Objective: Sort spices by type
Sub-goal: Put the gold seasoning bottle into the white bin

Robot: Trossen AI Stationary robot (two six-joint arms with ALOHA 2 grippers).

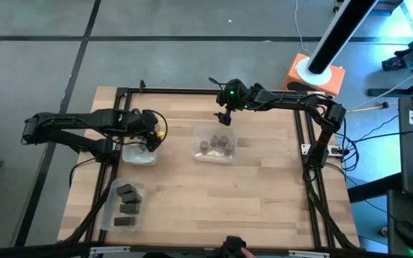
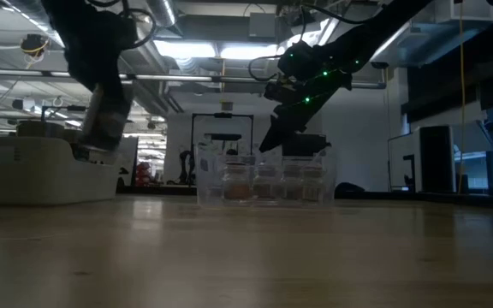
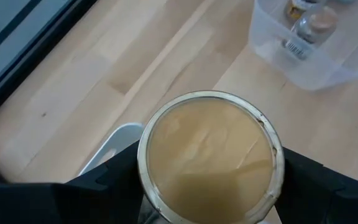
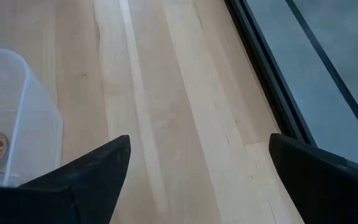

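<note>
holding tan-topped jar (image 3: 210, 158) between left gripper (image 1: 149, 133) jaws, closed on it, above clear tray (image 1: 139, 156). we lower straight, release gently. right gripper (image 4: 194, 165) jaws wide, empty, beside middle tray (image 1: 214, 156).

Grey tiled floor (image 1: 156, 43) surrounds the wooden table (image 1: 264, 193); ceiling strip lights (image 2: 221, 50) glow over the workshop beyond.

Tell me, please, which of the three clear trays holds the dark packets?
The tray at the table's near left corner; four dark packets lie in it. The middle tray holds round jars, and the third tray sits under the left tool.
</note>
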